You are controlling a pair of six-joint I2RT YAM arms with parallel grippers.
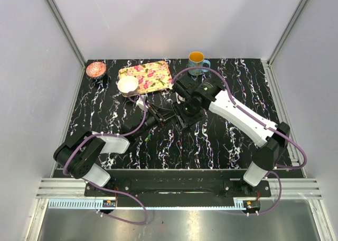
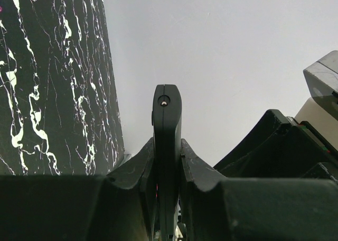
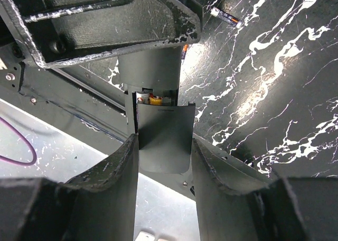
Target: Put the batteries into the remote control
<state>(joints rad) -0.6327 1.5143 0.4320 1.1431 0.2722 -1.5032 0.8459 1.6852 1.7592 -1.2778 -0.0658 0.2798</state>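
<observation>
My left gripper (image 2: 167,148) clamped narrow on remote control (image 2: 167,111), held edge-on. My right gripper (image 3: 163,143) pinching cover panel (image 3: 162,130) at remote's open bay. Batteries (image 3: 149,99) seated inside bay. Loose battery (image 3: 226,16) lying on marbled table (image 3: 274,66) beyond.

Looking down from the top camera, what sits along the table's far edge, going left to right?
pink bowl → tray → mug
</observation>
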